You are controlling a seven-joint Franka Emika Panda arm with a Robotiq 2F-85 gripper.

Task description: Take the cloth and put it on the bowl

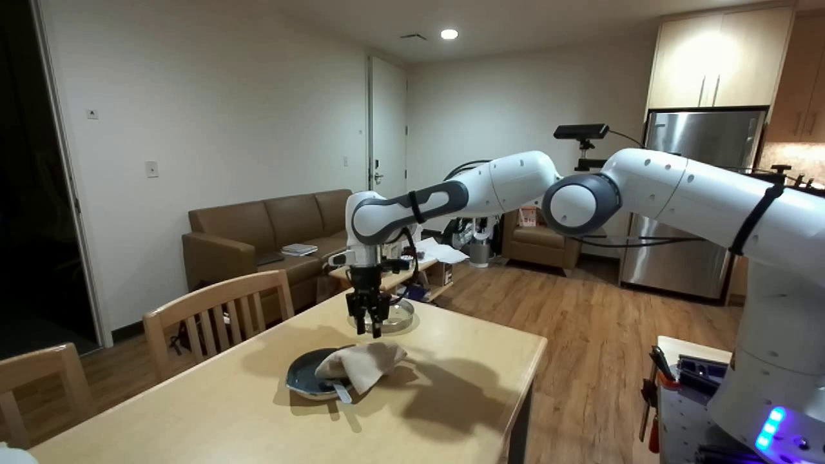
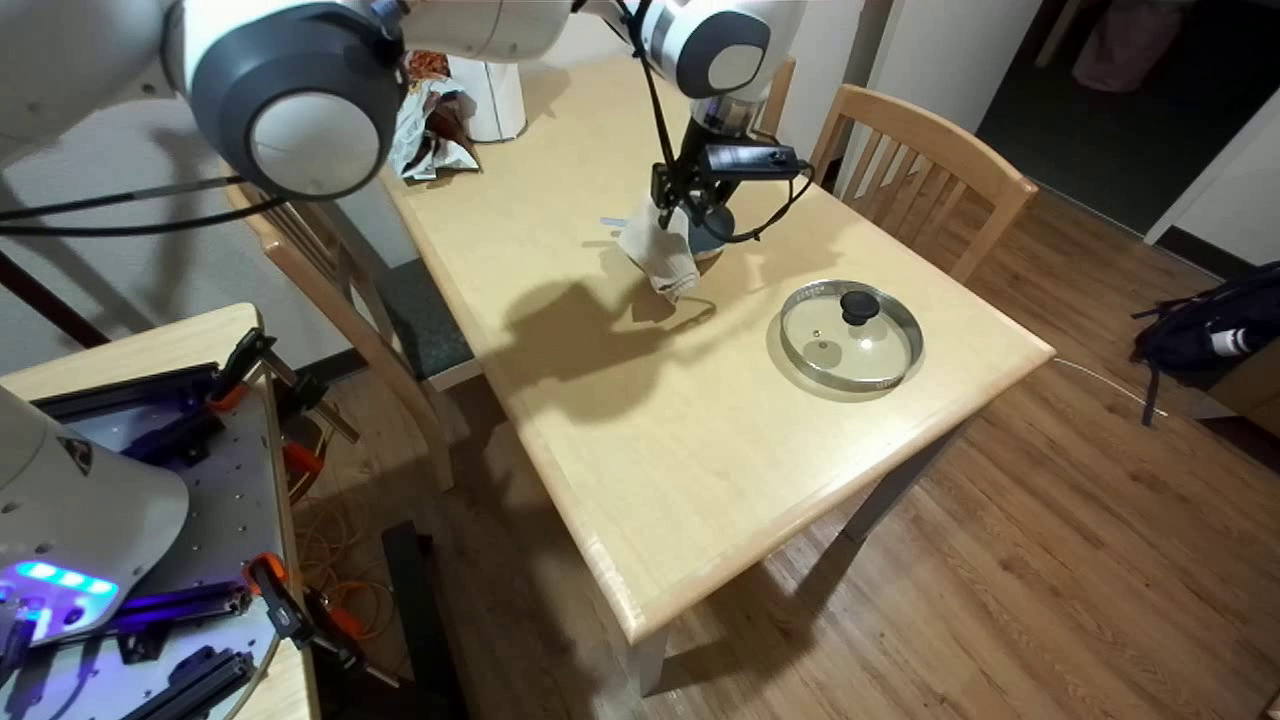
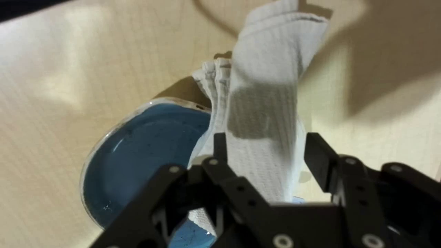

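Observation:
The off-white cloth (image 1: 368, 365) lies folded over one side of the blue-grey bowl (image 1: 308, 375), with an end hanging out past the rim. Part of the bowl's inside is uncovered. In the wrist view the cloth (image 3: 263, 65) runs lengthwise across the picture, and the bowl (image 3: 144, 148) shows to its left. My gripper (image 1: 369, 334) points down just above the cloth, apart from it. In the wrist view the gripper (image 3: 264, 146) has its fingers spread with nothing held between them. The cloth (image 2: 655, 248) and bowl (image 2: 712, 230) are partly hidden behind the gripper in an exterior view.
A glass lid with a black knob (image 2: 845, 340) lies on the table (image 2: 640, 480). A light-blue handle (image 1: 342, 392) sticks out from under the cloth at the bowl. A snack bag (image 2: 432, 135) and a white container (image 2: 497, 100) stand at the table's far end. Chairs (image 1: 219, 309) stand alongside.

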